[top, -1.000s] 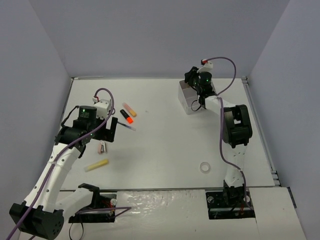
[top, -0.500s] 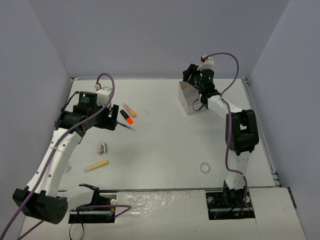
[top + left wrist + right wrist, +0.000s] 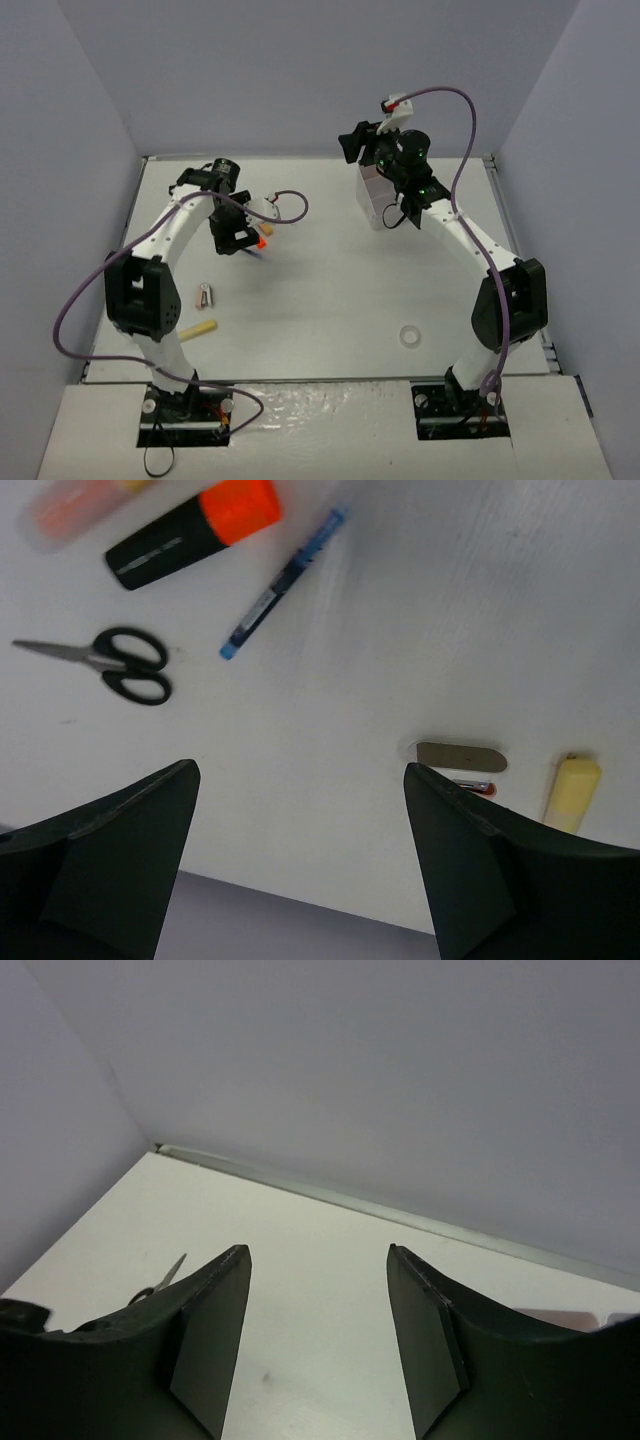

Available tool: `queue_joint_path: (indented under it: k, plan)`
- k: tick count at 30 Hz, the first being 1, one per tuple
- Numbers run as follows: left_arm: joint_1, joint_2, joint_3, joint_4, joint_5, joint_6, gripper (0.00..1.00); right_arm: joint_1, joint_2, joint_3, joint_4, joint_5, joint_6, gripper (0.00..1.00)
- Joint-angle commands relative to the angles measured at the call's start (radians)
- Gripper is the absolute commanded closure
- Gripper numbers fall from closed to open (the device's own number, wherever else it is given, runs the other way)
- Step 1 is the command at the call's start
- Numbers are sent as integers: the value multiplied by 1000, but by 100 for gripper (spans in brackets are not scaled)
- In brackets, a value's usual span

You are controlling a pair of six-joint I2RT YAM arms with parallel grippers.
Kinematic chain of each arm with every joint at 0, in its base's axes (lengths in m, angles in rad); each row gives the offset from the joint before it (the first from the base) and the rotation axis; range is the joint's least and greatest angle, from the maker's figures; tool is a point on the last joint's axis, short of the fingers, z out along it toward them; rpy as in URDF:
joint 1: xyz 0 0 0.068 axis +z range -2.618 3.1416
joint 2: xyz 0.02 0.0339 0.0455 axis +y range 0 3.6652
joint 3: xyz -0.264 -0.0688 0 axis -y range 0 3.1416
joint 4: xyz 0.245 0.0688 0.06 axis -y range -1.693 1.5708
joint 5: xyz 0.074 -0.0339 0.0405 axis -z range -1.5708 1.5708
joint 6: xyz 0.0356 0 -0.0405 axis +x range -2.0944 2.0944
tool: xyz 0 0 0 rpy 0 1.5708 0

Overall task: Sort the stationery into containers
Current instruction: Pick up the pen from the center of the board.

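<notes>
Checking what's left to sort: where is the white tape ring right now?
Top view: the white tape ring lies alone on the table's right half, near the front edge, just ahead and left of the right arm's base.

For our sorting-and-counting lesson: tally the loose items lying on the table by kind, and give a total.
Highlighters: 3 (yellow highlighter, orange-black highlighter, peach highlighter)
Pens: 1 (blue pen)
Scissors: 1
Tape ring: 1
Small silver-and-red item: 1
Total: 7
</notes>
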Motion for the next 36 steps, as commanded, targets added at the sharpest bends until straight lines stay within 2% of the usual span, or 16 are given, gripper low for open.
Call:
queue_joint_path:
  k: [1,3,8,10,14,17,24,30,34,36]
  plan:
    - [37,-13,55,-4,141,218,18,-10,-81,-64,26,-15,-17,46]
    - [35,44,89,30,158,223,18,-6,-102,-91,32,-11,-7,46]
    - [32,164,174,0,158,296,18,-6,-140,-140,24,5,5,46]
    - [33,172,158,21,171,347,18,-6,-152,-147,17,6,5,46]
    - [25,202,130,138,189,317,18,-6,-180,-179,6,14,2,46]
    - [29,231,160,122,221,306,21,-6,-200,-190,-12,20,-7,46]
    - [20,216,67,112,221,376,33,-14,-230,-224,-28,34,-11,46]
    - [9,231,34,101,194,396,35,-27,-243,-233,-39,44,-5,45]
    - [-2,233,1,153,162,383,35,-34,-255,-245,-38,51,-2,45]
    - [-10,244,1,150,151,375,40,-35,-257,-249,-40,53,-1,45]
